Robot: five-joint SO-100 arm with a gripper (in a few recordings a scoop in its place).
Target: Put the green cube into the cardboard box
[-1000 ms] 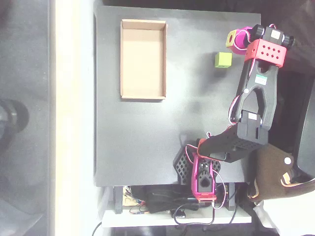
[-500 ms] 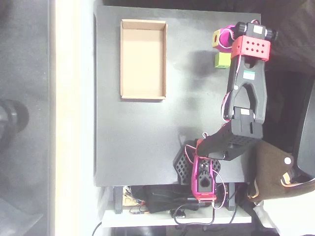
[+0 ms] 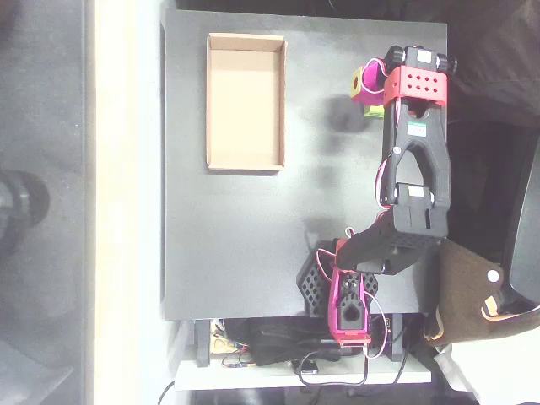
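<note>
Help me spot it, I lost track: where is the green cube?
In the overhead view, upper right on the table, the green cube peeks from under the gripper, far right of the cardboard box.

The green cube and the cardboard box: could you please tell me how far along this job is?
Nothing is finished yet: the cardboard box holds nothing. In hand: the pincer sits over the green cube, which peeks out below it at the table's right side in the overhead view; whether it is gripped cannot be told. Left: grasp, carry leftward to the box, release inside.

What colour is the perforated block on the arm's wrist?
Red, with rows of dark holes, clearest in the overhead view.
</note>
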